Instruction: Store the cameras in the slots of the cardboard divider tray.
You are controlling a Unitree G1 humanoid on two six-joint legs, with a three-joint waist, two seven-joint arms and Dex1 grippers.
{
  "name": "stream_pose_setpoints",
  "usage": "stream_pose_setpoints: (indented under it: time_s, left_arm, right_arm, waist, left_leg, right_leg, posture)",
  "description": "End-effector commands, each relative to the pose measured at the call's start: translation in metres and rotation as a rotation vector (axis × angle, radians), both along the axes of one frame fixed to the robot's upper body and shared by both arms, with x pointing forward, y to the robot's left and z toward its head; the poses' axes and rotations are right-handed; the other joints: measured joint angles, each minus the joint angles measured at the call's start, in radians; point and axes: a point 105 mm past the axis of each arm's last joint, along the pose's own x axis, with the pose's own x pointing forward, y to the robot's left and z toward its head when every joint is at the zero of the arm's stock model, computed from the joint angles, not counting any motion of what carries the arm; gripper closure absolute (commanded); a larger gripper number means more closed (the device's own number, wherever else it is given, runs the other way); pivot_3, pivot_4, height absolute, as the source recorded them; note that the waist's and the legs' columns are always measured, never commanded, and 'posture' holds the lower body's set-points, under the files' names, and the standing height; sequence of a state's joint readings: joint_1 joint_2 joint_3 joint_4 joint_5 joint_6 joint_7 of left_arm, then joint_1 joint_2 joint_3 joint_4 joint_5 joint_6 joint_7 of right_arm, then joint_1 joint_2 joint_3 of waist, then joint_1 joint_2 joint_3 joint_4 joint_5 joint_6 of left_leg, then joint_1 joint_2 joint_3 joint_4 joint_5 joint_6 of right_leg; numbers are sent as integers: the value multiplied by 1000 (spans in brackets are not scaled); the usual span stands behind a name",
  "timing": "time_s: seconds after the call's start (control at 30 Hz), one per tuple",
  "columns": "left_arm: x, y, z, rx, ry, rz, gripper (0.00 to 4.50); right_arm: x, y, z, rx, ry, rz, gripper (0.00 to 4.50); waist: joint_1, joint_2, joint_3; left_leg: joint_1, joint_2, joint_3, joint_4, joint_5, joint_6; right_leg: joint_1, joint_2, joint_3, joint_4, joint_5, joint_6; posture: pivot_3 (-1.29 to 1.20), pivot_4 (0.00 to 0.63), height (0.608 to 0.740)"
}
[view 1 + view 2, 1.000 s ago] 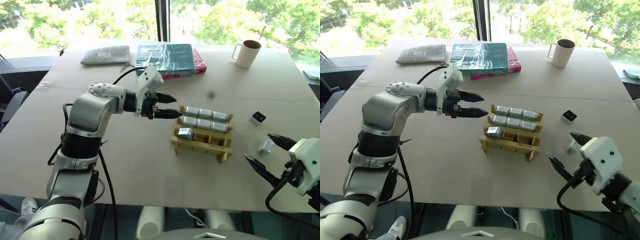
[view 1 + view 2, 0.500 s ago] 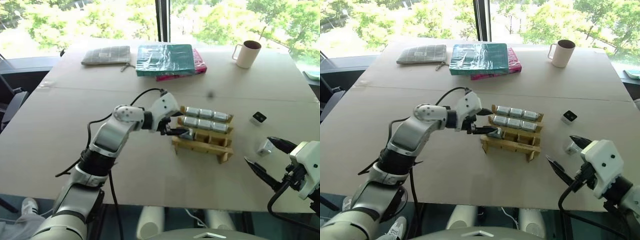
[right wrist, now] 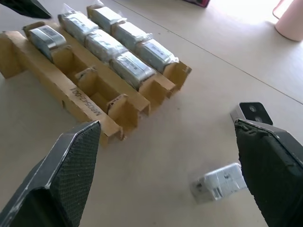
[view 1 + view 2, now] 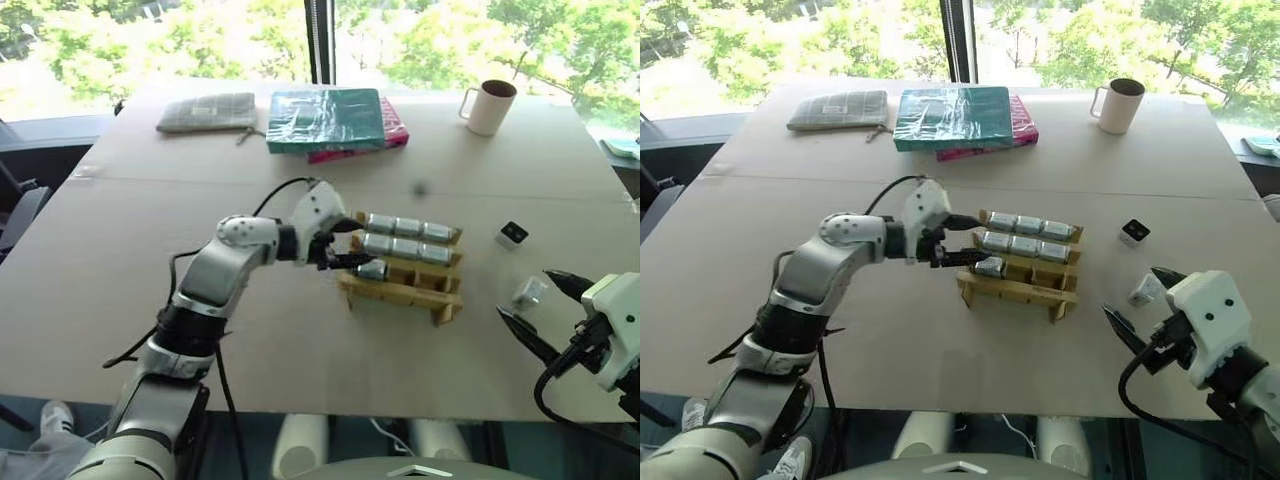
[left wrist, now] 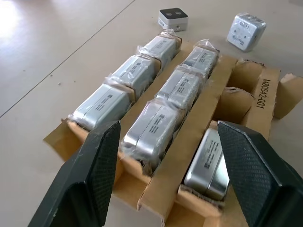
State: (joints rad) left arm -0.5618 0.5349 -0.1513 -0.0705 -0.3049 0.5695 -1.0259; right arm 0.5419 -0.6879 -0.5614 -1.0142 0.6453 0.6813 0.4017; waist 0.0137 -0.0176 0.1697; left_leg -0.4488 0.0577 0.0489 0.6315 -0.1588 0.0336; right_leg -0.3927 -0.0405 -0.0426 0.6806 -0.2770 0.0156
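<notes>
- The left gripper hovers at the left end of the cardboard tray, fingers apart and holding nothing, over the camera in the near row.
- Seven cameras sit in slots; two near-row slots stay empty.
- Two loose cameras lie right of the tray: a pale one and a black-faced one.
- The right gripper waits spread wide beside the pale one; best to close squarely on its flat sides.

Two near-row slots of the cardboard divider tray stand empty; left gripper crowds its left end
</notes>
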Motion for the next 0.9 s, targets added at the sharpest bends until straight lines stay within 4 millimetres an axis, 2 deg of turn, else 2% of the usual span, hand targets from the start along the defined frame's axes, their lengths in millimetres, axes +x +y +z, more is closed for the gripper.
stream_pose_setpoints:
  time_s: [0.03, 0.17, 0.23, 0.3, 0.33, 0.4, 0.77, 0.83, 0.9]
  left_arm:
    - [-7, 17, 31, -179, -131, -16, 1160]
    - [-20, 40, 30, -246, -130, -49, 1160]
    - [-41, 49, 26, -252, -87, -169, 1160]
    - [-56, 58, 31, -295, -39, -252, 1160]
    - [-60, 61, 33, -283, -65, -279, 635]
    - [-64, 64, 36, -276, -88, -298, 42]
    - [-75, 54, 40, -236, -86, -352, 42]
    - [-77, 53, 39, -235, -91, -344, 0]
    - [-78, 52, 40, -237, -95, -336, 0]
  right_arm:
    - [6, -7, 3, -29, -19, -108, 0]
    - [12, -15, -7, 23, 56, -214, 0]
    - [16, -11, -12, 64, 88, -234, 0]
    - [22, -12, -18, 108, 126, -292, 0]
    - [25, -15, -21, 126, 147, -336, 0]
    - [31, -23, -26, 134, 175, -420, 0]
    - [58, -42, -45, 180, 314, -636, 0]
    - [60, -49, -49, 167, 333, -671, 529]
    - [60, -49, -52, 170, 362, -658, 1301]
  waist:
    - [-1, 0, 0]
    - [2, 0, 0]
    - [1, 0, 0]
    - [-1, 0, 0]
    - [-1, 0, 0]
    - [2, 0, 0]
    - [-1, 0, 0]
    - [-1, 0, 0]
    - [0, 0, 0]
  left_leg:
    - [0, 0, 0, 0, 0, 0]
    - [0, 0, 0, 0, 0, 0]
    - [0, 0, 0, 0, 0, 0]
    - [0, 0, 1, 0, 0, 0]
    - [0, 0, 1, -1, 0, 0]
    - [0, 0, 0, -1, 0, 0]
    - [-1, -1, 2, -3, -1, 1]
    - [-1, -1, 3, -3, -1, 1]
    - [-2, -1, 3, -4, -1, 2]
  right_leg:
    - [0, -1, 0, 0, 0, 0]
    - [0, -5, 0, 0, 0, -1]
    - [0, -5, -1, 0, 0, -2]
    - [0, -6, -1, -1, 0, -4]
    - [-1, -6, -1, -1, -1, -5]
    - [-1, -6, -1, -1, -1, -6]
    - [-3, -6, 0, -2, 1, -3]
    - [-3, -3, 1, -2, 1, -2]
    - [-3, -3, 1, -2, 1, -2]
  posture:
    - [0, 150, 740]
    - [0, 150, 740]
    - [0, 150, 740]
    - [0, 150, 740]
    - [0, 150, 740]
    - [0, 150, 740]
    - [0, 150, 740]
    - [0, 150, 740]
    - [0, 150, 740]
